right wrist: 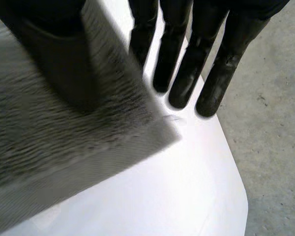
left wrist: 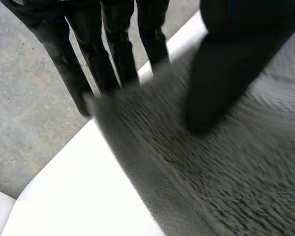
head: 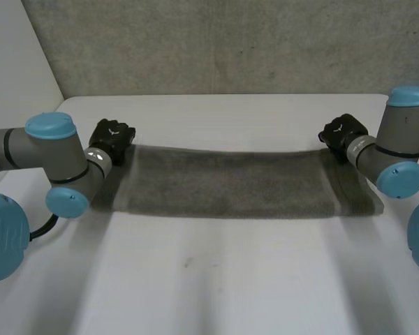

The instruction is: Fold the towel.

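A grey towel lies as a long flat strip across the white table. My left hand is at its left end and my right hand at its right end. In the left wrist view the fingers hang straight just past a corner of the towel, with the thumb over the cloth and a gap between them. In the right wrist view the fingers stand straight beyond the towel's corner, apart from the thumb on the cloth. Neither hand pinches it.
The table's far edge runs close behind both hands, with a grey wall beyond it. Bare white tabletop stretches from the towel's near edge towards me. My elbows flank the towel's ends.
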Action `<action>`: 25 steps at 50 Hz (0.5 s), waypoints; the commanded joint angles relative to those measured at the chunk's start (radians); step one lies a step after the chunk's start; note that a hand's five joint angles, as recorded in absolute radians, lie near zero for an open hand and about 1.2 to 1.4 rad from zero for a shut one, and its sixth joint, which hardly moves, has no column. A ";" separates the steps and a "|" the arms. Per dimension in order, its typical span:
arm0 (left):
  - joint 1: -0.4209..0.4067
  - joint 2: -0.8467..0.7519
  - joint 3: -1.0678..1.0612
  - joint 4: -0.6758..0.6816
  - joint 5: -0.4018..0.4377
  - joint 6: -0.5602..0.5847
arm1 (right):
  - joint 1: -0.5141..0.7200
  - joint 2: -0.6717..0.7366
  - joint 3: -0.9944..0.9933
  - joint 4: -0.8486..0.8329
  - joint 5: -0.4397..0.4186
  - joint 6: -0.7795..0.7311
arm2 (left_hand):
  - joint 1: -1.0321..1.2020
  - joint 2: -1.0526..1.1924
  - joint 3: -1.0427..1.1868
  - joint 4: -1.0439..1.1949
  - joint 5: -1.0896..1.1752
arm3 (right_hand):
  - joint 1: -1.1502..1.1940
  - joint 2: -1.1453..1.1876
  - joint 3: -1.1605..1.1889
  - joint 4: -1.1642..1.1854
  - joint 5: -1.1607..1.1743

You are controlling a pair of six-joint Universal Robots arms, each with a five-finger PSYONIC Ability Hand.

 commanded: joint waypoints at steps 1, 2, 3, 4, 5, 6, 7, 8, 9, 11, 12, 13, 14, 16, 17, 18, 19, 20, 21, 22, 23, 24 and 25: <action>-0.004 0.000 0.013 0.001 -0.040 0.001 | 0.015 0.019 -0.038 -0.017 0.021 0.002 | -0.638 -0.634 -0.636 -0.634 -0.632 | -0.563 -0.558 -0.575 -0.577 -0.561; -0.004 0.005 0.013 0.002 -0.059 0.000 | 0.020 0.014 -0.049 -0.030 0.026 0.006 | -0.640 -0.637 -0.639 -0.637 -0.635 | -0.563 -0.558 -0.575 -0.577 -0.561; -0.004 0.005 0.013 0.002 -0.059 0.000 | 0.020 0.014 -0.049 -0.030 0.026 0.006 | -0.640 -0.637 -0.639 -0.637 -0.635 | -0.563 -0.558 -0.575 -0.577 -0.561; -0.004 0.009 0.013 0.005 -0.076 0.000 | 0.024 0.007 -0.055 -0.039 0.026 0.019 | -0.640 -0.637 -0.639 -0.637 -0.635 | -0.563 -0.558 -0.575 -0.577 -0.561; -0.006 0.021 0.013 0.005 -0.086 -0.002 | 0.026 -0.010 -0.057 -0.043 0.026 0.042 | -0.638 -0.634 -0.636 -0.634 -0.632 | -0.563 -0.558 -0.575 -0.577 -0.561; -0.006 0.022 0.013 0.005 -0.087 -0.002 | 0.026 -0.010 -0.057 -0.043 0.026 0.042 | -0.637 -0.634 -0.636 -0.634 -0.632 | -0.563 -0.558 -0.575 -0.577 -0.561; -0.006 0.038 0.007 0.005 -0.093 -0.005 | 0.026 -0.037 -0.057 -0.043 0.024 0.075 | -0.640 -0.637 -0.639 -0.637 -0.635 | -0.563 -0.558 -0.575 -0.577 -0.561; -0.006 0.038 0.007 0.005 -0.093 -0.005 | 0.026 -0.038 -0.057 -0.043 0.024 0.076 | -0.640 -0.637 -0.639 -0.637 -0.635 | -0.563 -0.558 -0.575 -0.577 -0.561; -0.006 0.058 0.000 0.005 -0.096 -0.011 | 0.024 -0.073 -0.048 -0.043 0.020 0.117 | -0.638 -0.634 -0.636 -0.634 -0.632 | -0.563 -0.558 -0.575 -0.577 -0.561; -0.006 0.081 -0.013 0.004 -0.096 -0.014 | 0.021 -0.108 -0.037 -0.045 0.017 0.157 | -0.635 -0.631 -0.633 -0.631 -0.629 | -0.563 -0.558 -0.575 -0.577 -0.561; -0.004 0.109 -0.034 0.002 -0.097 -0.017 | 0.017 -0.142 -0.023 -0.042 0.009 0.192 | -0.629 -0.625 -0.628 -0.625 -0.624 | -0.563 -0.558 -0.575 -0.577 -0.561; -0.002 0.145 -0.071 0.002 -0.096 -0.026 | 0.014 -0.182 0.007 -0.040 0.006 0.212 | -0.623 -0.619 -0.622 -0.620 -0.618 | -0.563 -0.558 -0.575 -0.577 -0.561; -0.002 0.146 -0.071 0.002 -0.096 -0.026 | 0.014 -0.182 0.007 -0.040 0.006 0.212 | -0.623 -0.619 -0.622 -0.620 -0.618 | -0.563 -0.558 -0.575 -0.577 -0.561; -0.001 0.236 -0.169 0.010 -0.093 -0.061 | 0.006 -0.272 0.123 -0.039 0.006 0.223 | -0.617 -0.613 -0.616 -0.614 -0.612 | -0.563 -0.558 -0.575 -0.577 -0.561; -0.001 0.236 -0.169 0.010 -0.093 -0.061 | 0.006 -0.272 0.124 -0.039 0.006 0.223 | -0.617 -0.613 -0.616 -0.614 -0.612 | -0.563 -0.558 -0.575 -0.577 -0.561; -0.001 0.285 -0.228 0.017 -0.090 -0.084 | 0.001 -0.323 0.200 -0.043 0.004 0.223 | -0.620 -0.616 -0.619 -0.617 -0.615 | -0.563 -0.558 -0.575 -0.577 -0.561; -0.001 0.285 -0.229 0.017 -0.090 -0.084 | 0.001 -0.323 0.201 -0.043 0.004 0.223 | -0.620 -0.616 -0.619 -0.617 -0.615 | -0.563 -0.558 -0.575 -0.577 -0.561; 0.001 0.332 -0.287 0.031 -0.087 -0.107 | -0.008 -0.373 0.284 -0.050 0.000 0.223 | -0.620 -0.616 -0.619 -0.617 -0.615 | -0.563 -0.558 -0.575 -0.577 -0.561; 0.001 0.380 -0.344 0.053 -0.085 -0.130 | -0.018 -0.422 0.373 -0.053 -0.006 0.223 | -0.620 -0.616 -0.619 -0.617 -0.615 | -0.563 -0.558 -0.575 -0.577 -0.561; 0.001 0.381 -0.344 0.053 -0.085 -0.130 | -0.019 -0.423 0.374 -0.053 -0.007 0.223 | -0.620 -0.616 -0.619 -0.617 -0.615 | -0.563 -0.558 -0.575 -0.577 -0.561; 0.001 0.423 -0.403 0.076 -0.084 -0.150 | -0.031 -0.470 0.458 -0.062 -0.022 0.223 | -0.620 -0.616 -0.619 -0.617 -0.615 | -0.563 -0.558 -0.575 -0.577 -0.561; 0.001 0.471 -0.468 0.102 -0.082 -0.164 | -0.046 -0.516 0.543 -0.079 -0.043 0.232 | -0.623 -0.619 -0.622 -0.620 -0.618 | -0.563 -0.558 -0.575 -0.577 -0.561; 0.001 0.471 -0.468 0.102 -0.082 -0.164 | -0.046 -0.516 0.544 -0.079 -0.043 0.232 | -0.623 -0.619 -0.622 -0.620 -0.618 | -0.563 -0.558 -0.575 -0.577 -0.561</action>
